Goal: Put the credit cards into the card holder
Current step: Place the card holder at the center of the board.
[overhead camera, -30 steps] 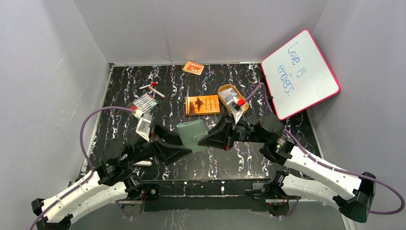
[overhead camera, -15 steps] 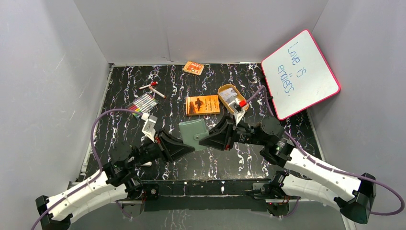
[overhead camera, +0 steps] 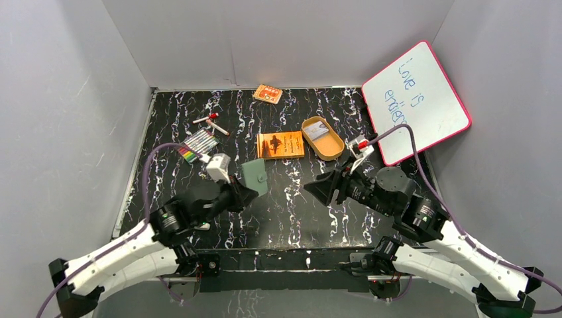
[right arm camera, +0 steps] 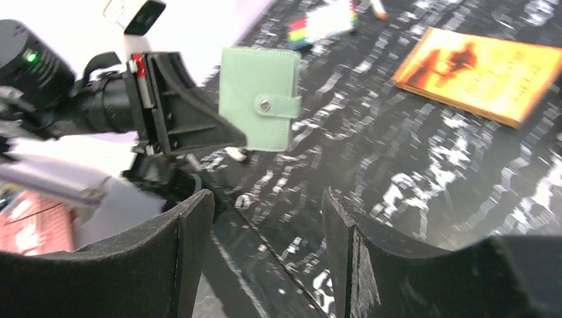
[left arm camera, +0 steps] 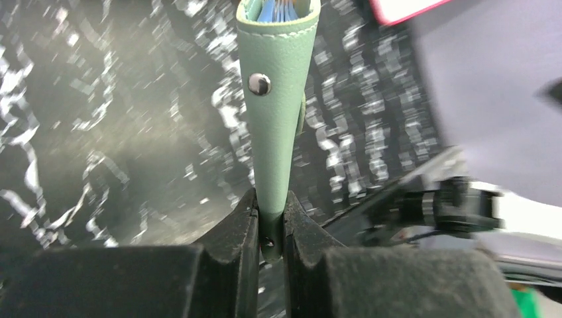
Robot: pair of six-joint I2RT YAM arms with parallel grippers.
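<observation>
The left gripper (left arm camera: 270,211) pinches the shut card holder (left arm camera: 278,99) by one edge, standing tall above the worktop (overhead camera: 291,215), and the right gripper (right arm camera: 265,205), spread wide and empty, faces it from the right

Bright, even light in the top view, sharp except for the moving left arm. Wrist views blur; counter (left arm camera: 99,152) beside the holder (left arm camera: 275,99) smears.

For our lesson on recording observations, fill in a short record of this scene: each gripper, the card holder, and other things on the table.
Left gripper: shut on the card holder, pinching its lower edge
Holder state: upright, off the table, snap tab fastened
Right gripper: open, empty, facing the card holder
Other things: orange book, tan tin, whiteboard
</observation>
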